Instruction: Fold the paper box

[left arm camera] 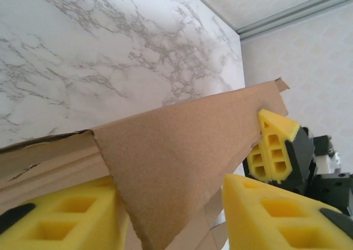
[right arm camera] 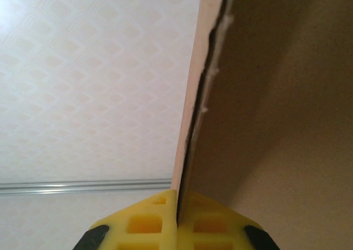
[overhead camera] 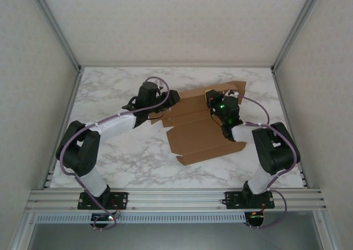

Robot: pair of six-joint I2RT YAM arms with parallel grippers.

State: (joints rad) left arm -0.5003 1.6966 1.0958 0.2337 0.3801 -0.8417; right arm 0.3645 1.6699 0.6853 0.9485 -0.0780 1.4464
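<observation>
Your paper box [overhead camera: 201, 134] is a plain brown cardboard die-cut sheet with flaps and notched edges. It lies opened out near the middle of the white marble-patterned table [overhead camera: 110, 150], between the two arms. Most of it rests flat. Creases cross it in parallel bands, and its long near edge slants back toward the right. It is not yet a container: the panels are spread out, with flaps raised only along the far side.

Your left gripper [overhead camera: 168, 102] sits at the sheet's far left edge. On its wrist camera the yellow foam fingers [left arm camera: 60, 217] stand well apart with a raised flap between them. The flap sits close to the finger on the left of that view and clear of the other one. You cannot tell whether it touches the nearer finger.

Your right gripper [overhead camera: 212, 99] is at the far right part of the sheet. Its wrist camera shows the two yellow pads pressed together on the thin edge of a cardboard panel, which rises straight up from between them. That edge looks slightly frayed, with a dark split line along it. The left wrist view shows the same gripper pinching the far upper corner of the raised flap.

The cardboard surface is a uniform matte brown with a fine fibrous grain.
</observation>
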